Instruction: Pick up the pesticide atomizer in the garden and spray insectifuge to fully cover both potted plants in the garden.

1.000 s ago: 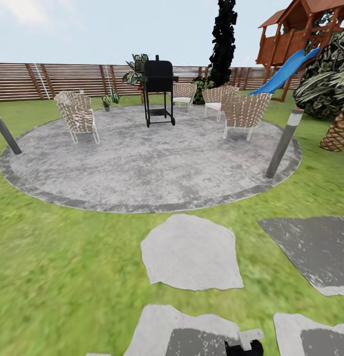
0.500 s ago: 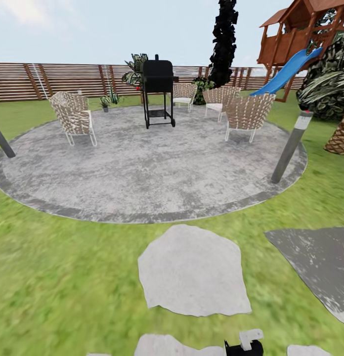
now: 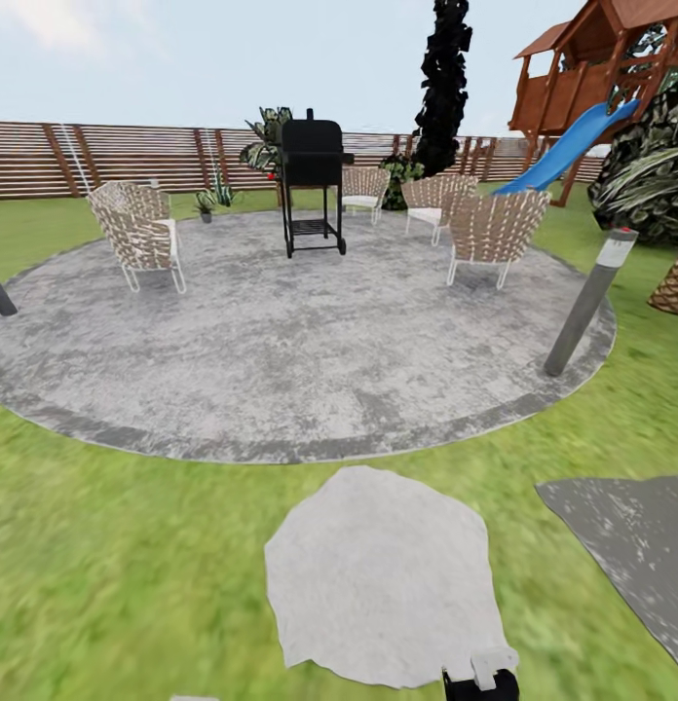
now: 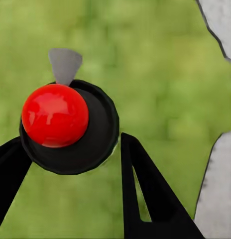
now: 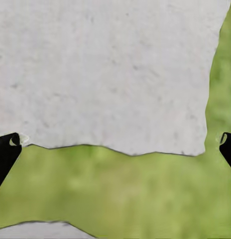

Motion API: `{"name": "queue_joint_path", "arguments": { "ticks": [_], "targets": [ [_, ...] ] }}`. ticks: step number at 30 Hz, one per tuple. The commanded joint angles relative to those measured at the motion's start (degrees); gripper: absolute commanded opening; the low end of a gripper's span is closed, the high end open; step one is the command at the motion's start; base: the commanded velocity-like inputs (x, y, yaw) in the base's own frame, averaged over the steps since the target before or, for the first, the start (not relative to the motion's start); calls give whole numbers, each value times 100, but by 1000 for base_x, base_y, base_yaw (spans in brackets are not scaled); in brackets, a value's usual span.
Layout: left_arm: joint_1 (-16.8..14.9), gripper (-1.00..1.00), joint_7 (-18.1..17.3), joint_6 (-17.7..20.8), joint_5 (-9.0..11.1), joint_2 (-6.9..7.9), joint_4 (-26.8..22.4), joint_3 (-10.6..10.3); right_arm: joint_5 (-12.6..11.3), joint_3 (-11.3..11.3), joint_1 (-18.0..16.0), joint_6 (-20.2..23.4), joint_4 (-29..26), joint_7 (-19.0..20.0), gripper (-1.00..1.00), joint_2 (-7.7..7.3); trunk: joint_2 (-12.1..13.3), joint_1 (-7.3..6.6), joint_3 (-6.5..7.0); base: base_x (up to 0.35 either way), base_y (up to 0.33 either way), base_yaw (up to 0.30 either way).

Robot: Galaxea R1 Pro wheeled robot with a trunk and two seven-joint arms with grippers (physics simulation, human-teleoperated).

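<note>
The pesticide atomizer [image 4: 70,124], a black round body with a glossy red knob and a grey nozzle, sits between the fingers of my left gripper [image 4: 70,142], which is shut on it. Only a grey sliver of it peeks in at the bottom edge of the head view. Open and holding nothing, my right gripper [image 5: 119,139] hangs above a grey slab and grass. Far off by the fence, a small potted plant [image 3: 205,204] in a grey pot stands at the far edge of the patio, with a second spiky green one [image 3: 223,189] just beside it.
A round grey patio [image 3: 281,360] lies ahead with a black grill [image 3: 312,180] and several woven chairs [image 3: 136,234]. Grey bollards [image 3: 587,302] stand at its rim. A stepping slab [image 3: 378,574] is just in front. A wooden playset with a blue slide [image 3: 563,146] stands far right.
The whole head view has shifted: the camera has moved forward, so the patio is nearer and the stepping slabs have slid down the picture. The sliver of the atomizer stays at the bottom edge.
</note>
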Motion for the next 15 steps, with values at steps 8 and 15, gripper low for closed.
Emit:
{"name": "queue_joint_path", "arguments": {
  "ticks": [8,15],
  "targets": [
    [-3,-100,24,-21,-61,-1,6,26,60,-5,-3,-11,6,-40,100,0,-1,2,-5,338,0,0],
    [-3,-100,24,-21,-61,-1,6,26,60,-5,-3,-11,6,-40,100,0,-1,2,-5,338,0,0]
  ]
}}
